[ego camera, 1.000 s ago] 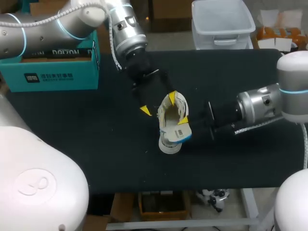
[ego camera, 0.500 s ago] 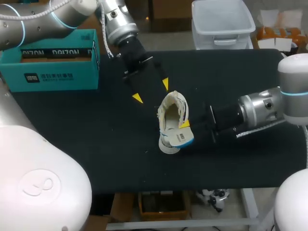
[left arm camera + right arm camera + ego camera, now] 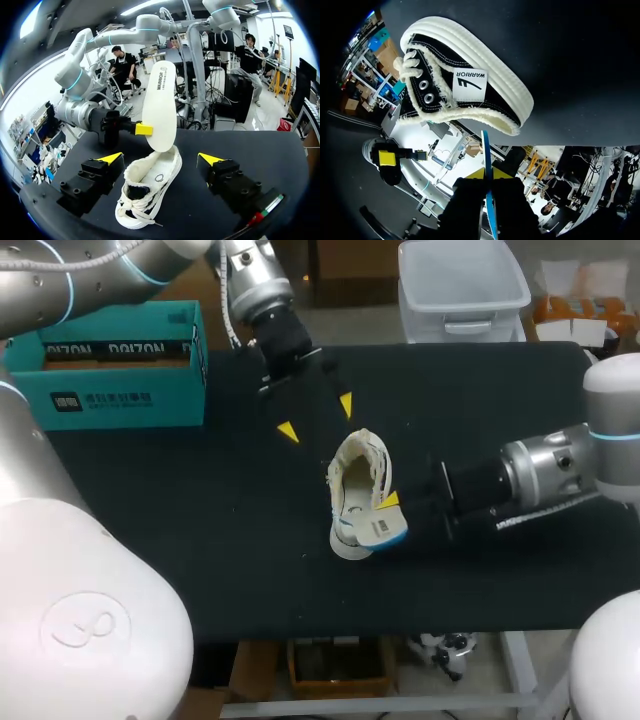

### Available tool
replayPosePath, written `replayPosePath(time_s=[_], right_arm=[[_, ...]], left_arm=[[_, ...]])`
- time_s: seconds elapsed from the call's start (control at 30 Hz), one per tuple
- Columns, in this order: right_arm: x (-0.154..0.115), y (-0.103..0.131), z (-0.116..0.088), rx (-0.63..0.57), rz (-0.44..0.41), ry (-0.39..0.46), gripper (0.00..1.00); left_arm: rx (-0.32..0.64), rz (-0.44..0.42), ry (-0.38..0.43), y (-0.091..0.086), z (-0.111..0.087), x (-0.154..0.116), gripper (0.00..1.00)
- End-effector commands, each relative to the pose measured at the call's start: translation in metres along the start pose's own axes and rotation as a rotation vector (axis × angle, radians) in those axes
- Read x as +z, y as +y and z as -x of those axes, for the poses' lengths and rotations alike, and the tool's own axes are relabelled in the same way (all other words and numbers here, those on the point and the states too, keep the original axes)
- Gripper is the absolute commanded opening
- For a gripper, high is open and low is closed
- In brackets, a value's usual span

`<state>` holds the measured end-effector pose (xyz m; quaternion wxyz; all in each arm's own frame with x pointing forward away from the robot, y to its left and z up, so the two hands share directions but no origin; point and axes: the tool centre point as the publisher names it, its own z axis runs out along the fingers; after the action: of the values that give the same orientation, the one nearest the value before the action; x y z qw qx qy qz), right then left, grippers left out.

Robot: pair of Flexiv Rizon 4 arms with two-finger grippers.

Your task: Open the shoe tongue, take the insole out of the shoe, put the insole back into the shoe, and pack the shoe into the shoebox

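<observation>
White shoe lies at the centre of the table. The left gripper has backed off toward 11 o'clock, fingers wide. The right gripper pinches the insole, seemingly almost out at the heel.

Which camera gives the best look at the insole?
Left wrist view: the insole stands face-on, rising from the shoe. Head view shows a foreshortened piece; right wrist view only its thin edge.
</observation>
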<state>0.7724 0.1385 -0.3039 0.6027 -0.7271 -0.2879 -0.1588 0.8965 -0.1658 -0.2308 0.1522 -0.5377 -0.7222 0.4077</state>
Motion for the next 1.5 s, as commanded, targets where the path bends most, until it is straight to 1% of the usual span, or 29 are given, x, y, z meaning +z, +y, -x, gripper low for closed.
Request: replayPosePath(time_s=[0.03, 0.33, 0.43, 0.53, 0.6, 0.63, 0.8, 1.03, 1.07, 1.13, 1.17, 1.23, 1.27, 1.4, 1.47, 1.5], right_arm=[[-0.002, 0.001, 0.001, -0.001, -0.007, 0.003, 0.00], [-0.003, 0.001, 0.001, 0.001, -0.011, 0.001, 0.00], [-0.003, 0.001, 0.001, 0.001, -0.010, 0.001, 0.00], [-0.003, 0.000, 0.001, -0.007, -0.009, 0.007, 0.00], [-0.002, 0.002, 0.000, -0.011, -0.017, 0.012, 0.00], [-0.002, 0.002, 0.000, -0.011, -0.017, 0.012, 0.00], [-0.001, 0.003, -0.005, -0.014, -0.014, 0.011, 0.00], [0.002, 0.007, -0.007, -0.024, -0.004, 0.029, 0.00], [0.003, 0.008, -0.008, -0.026, 0.000, 0.033, 0.00], [0.004, 0.009, -0.009, -0.026, 0.003, 0.036, 0.00], [0.004, 0.010, -0.010, -0.025, 0.007, 0.040, 0.00], [0.004, 0.011, -0.011, -0.027, 0.011, 0.046, 0.00], [0.004, 0.011, -0.011, -0.027, 0.015, 0.051, 0.00], [0.003, 0.013, -0.014, -0.038, 0.032, 0.080, 0.00], [0.002, 0.015, -0.015, -0.051, 0.052, 0.097, 0.00], [0.002, 0.015, -0.015, -0.053, 0.053, 0.098, 0.00]], left_arm=[[0.000, 0.003, -0.004, 0.000, 0.000, 0.000, 1.00], [-0.001, 0.016, -0.015, -0.002, -0.002, 0.000, 1.00], [0.003, 0.021, -0.038, -0.004, -0.004, -0.001, 1.00], [0.017, 0.017, -0.093, -0.008, -0.008, 0.000, 1.00], [0.028, 0.018, -0.134, -0.011, -0.015, 0.005, 1.00], [0.028, 0.023, -0.140, -0.012, -0.015, 0.006, 1.00], [0.059, -0.005, -0.267, -0.019, -0.027, 0.016, 1.00], [0.081, -0.013, -0.403, -0.027, -0.034, 0.033, 1.00], [0.087, -0.022, -0.428, -0.028, -0.036, 0.037, 1.00], [0.094, -0.042, -0.454, -0.029, -0.038, 0.039, 1.00], [0.090, -0.040, -0.486, -0.028, -0.039, 0.041, 1.00], [0.094, -0.056, -0.509, -0.028, -0.040, 0.044, 1.00], [0.090, -0.049, -0.526, -0.027, -0.040, 0.045, 1.00], [0.082, -0.048, -0.551, -0.026, -0.040, 0.050, 1.00], [0.058, -0.059, -0.565, -0.024, -0.041, 0.052, 1.00], [0.024, -0.046, -0.569, -0.023, -0.042, 0.053, 1.00]])
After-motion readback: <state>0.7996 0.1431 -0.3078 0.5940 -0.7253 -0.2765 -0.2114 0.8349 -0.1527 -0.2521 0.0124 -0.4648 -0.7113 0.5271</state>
